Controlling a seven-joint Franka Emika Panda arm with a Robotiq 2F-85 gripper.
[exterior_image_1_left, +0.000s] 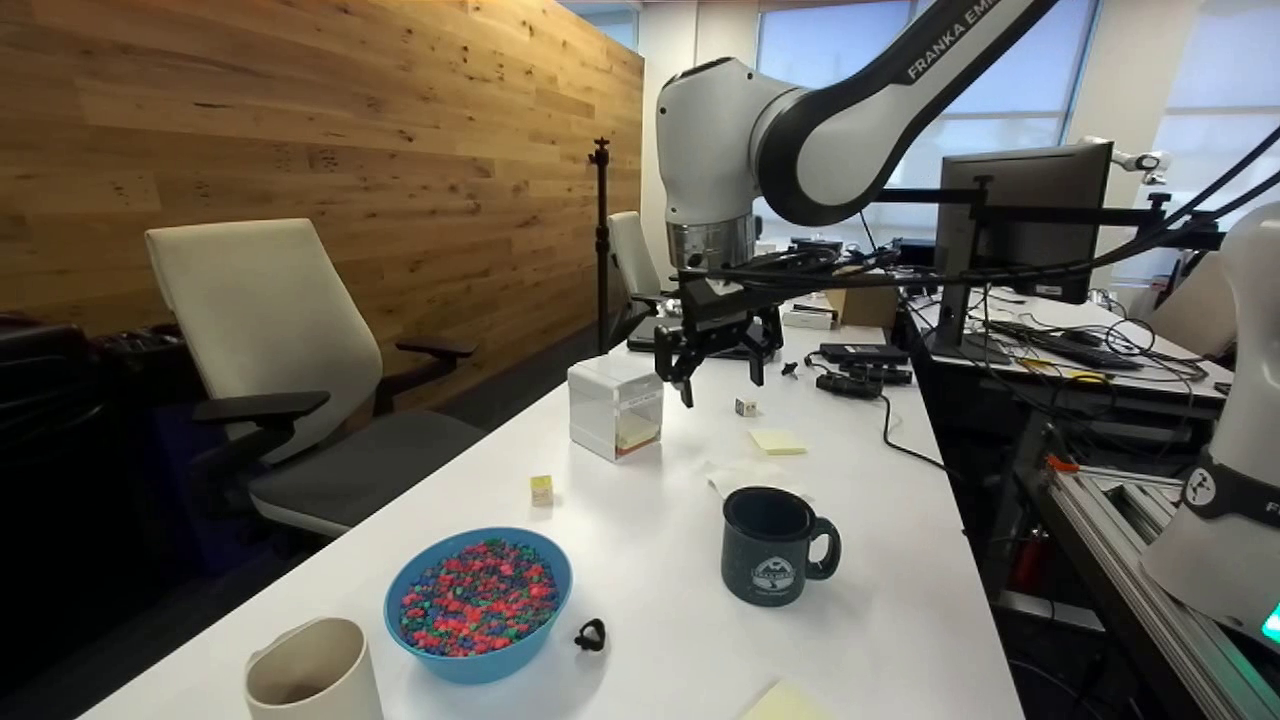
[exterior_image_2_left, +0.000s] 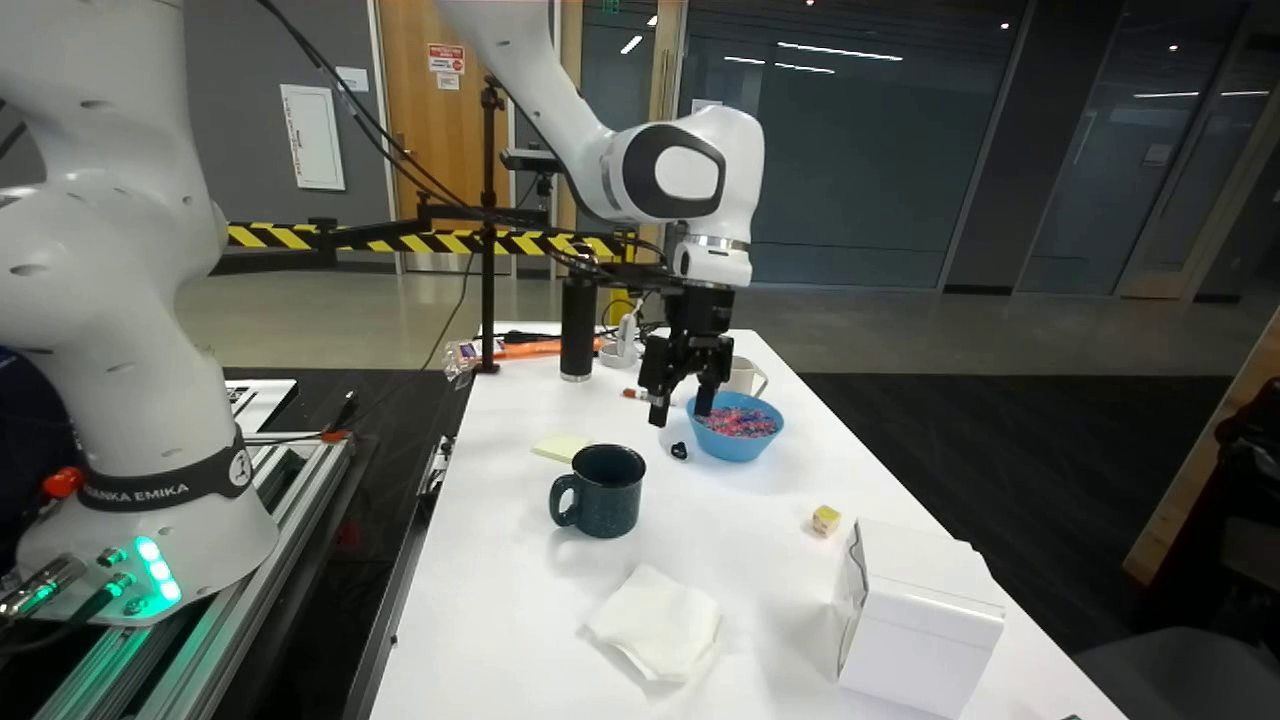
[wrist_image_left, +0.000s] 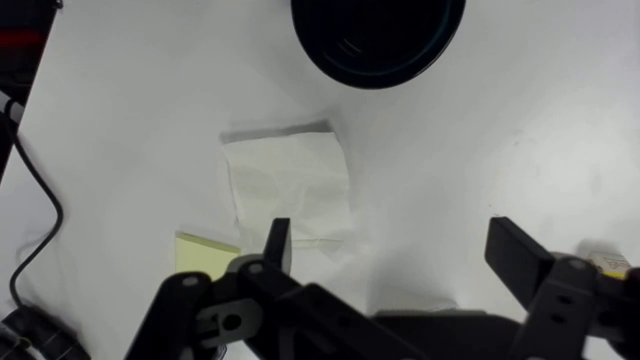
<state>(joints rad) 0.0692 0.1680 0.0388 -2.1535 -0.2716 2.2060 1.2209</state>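
My gripper (wrist_image_left: 389, 235) hangs above the white table with its fingers spread wide and nothing between them. In the wrist view a crumpled white napkin (wrist_image_left: 290, 185) lies below, partly beyond the left fingertip. The dark green mug (wrist_image_left: 377, 45) is cut off by the top edge there. A yellow sticky pad (wrist_image_left: 202, 255) peeks out beside the left finger, and a small yellow-and-white block (wrist_image_left: 610, 265) is half hidden by the right one. In both exterior views the gripper (exterior_image_1_left: 722, 390) (exterior_image_2_left: 681, 412) is in the air, touching nothing; the mug (exterior_image_1_left: 765, 560) (exterior_image_2_left: 605, 500) stands upright.
A blue bowl (exterior_image_1_left: 490, 668) full of coloured pieces has a small black clip (exterior_image_1_left: 590, 635) next to it. A clear-fronted white box (exterior_image_1_left: 615, 410) stands near the table edge. Also there are a beige cup (exterior_image_1_left: 320, 690), a die (exterior_image_1_left: 746, 407) and black cabled devices (exterior_image_1_left: 865, 370).
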